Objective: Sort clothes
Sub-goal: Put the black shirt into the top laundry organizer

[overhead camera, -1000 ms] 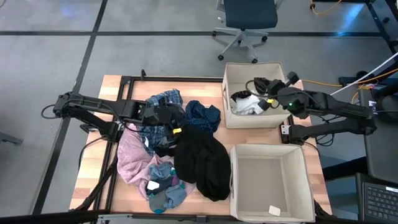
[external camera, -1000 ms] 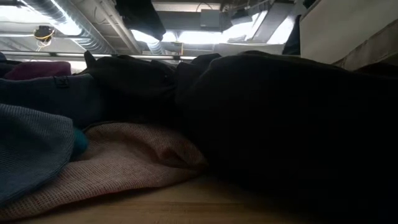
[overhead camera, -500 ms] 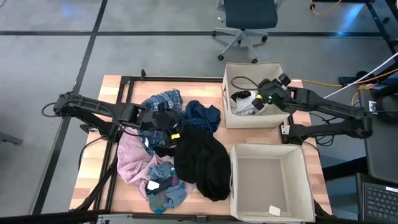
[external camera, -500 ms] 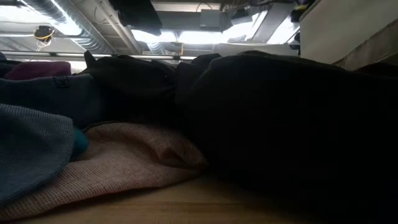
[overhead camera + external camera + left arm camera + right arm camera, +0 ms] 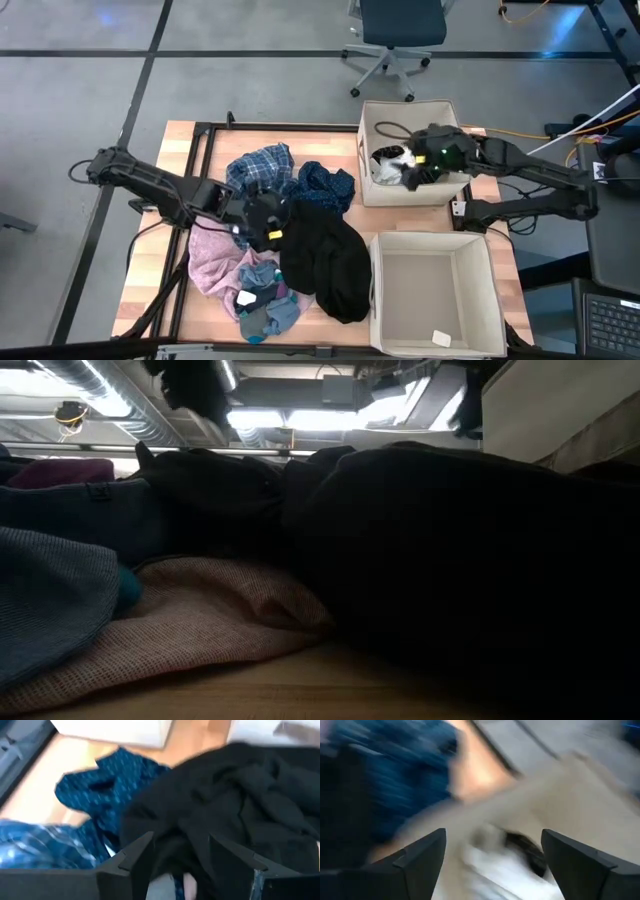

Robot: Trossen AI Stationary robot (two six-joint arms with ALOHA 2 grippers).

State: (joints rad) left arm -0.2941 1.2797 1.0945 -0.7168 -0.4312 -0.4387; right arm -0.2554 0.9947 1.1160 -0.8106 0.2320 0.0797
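The right gripper is held open over the far bin, empty, above the striped garment. The left gripper, open, is poised over the black garment, presumably for picking.

Black garment just beside the left hand; blue plaid, navy dotted, pale pink, grey-teal nearby. Beige bin holding white-and-black cloth under the right hand.

Overhead view: you get even, bright light, soft shadows. Low view: dim foreground, glaring ceiling lights. Both wrist views: motion blur.
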